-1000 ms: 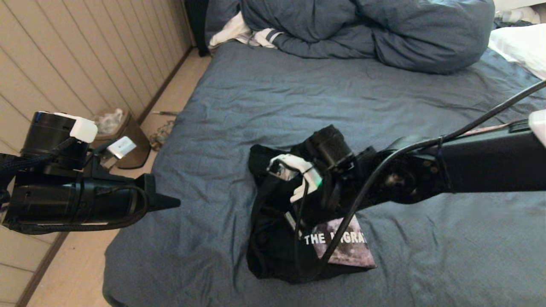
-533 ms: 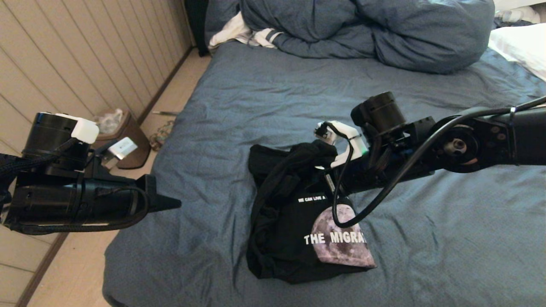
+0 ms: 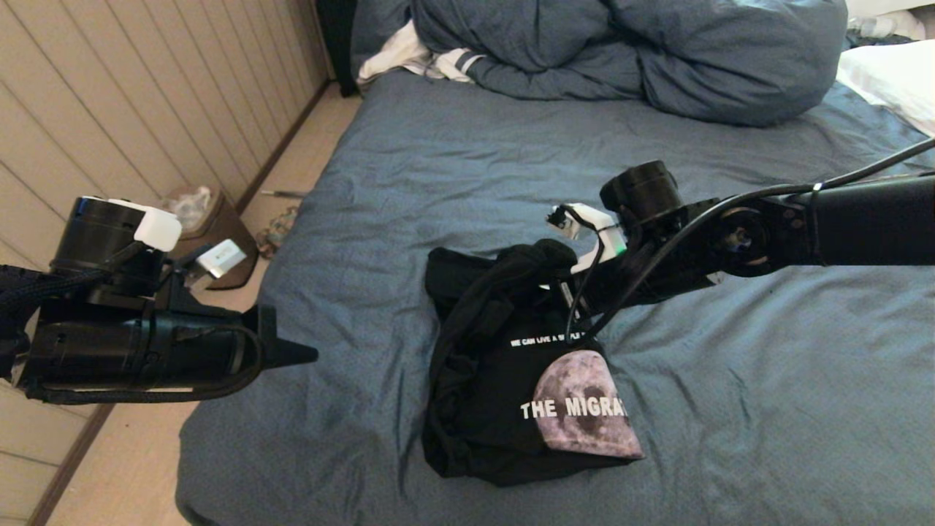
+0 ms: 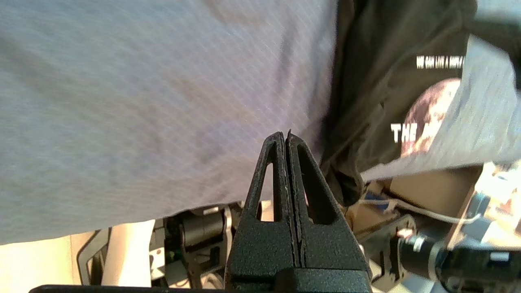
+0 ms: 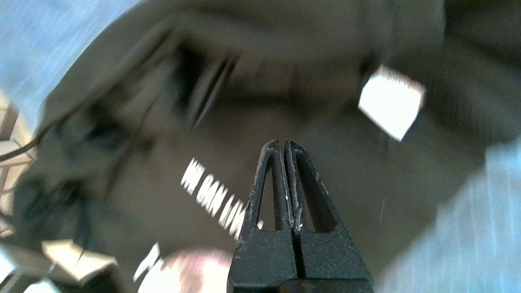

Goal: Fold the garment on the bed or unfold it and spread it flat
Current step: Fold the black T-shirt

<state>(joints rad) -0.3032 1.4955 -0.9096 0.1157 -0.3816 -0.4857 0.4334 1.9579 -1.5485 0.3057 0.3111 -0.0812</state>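
I have the shirt [image 3: 511,380] lying bunched on the bed [image 3: 453,168], toward the near edge and a bit left of centre. It is crumpled into a rough heap, mostly black. A corner of the moon print [image 3: 584,413] faces up at its near right, with white lettering across it and a smaller line of white text above. A raised fold of black cloth sits at the heap's far side.

Right gripper [image 5: 281,143]: jaws pressed together, nothing between them. From its wrist view the tips hang over the black cloth, close to the small lettering and a white tag [image 5: 390,106]; I cannot tell whether they touch the fabric. In the head view the right arm [image 3: 767,234] reaches in from the right, and its wrist sits over the heap's far right part.

Left gripper [image 3: 303,356]: jaws also fully together, empty. It sits at the bed's left edge, pointing toward the shirt, well apart from it. Its wrist view shows bare sheet past the tips, the shirt off to one side.

Duvet [image 3: 628,51] piled at the far end, white cloth [image 3: 409,55] at its left, pillow [image 3: 895,80] at far right. Bin [image 3: 208,234] on the floor by the wall
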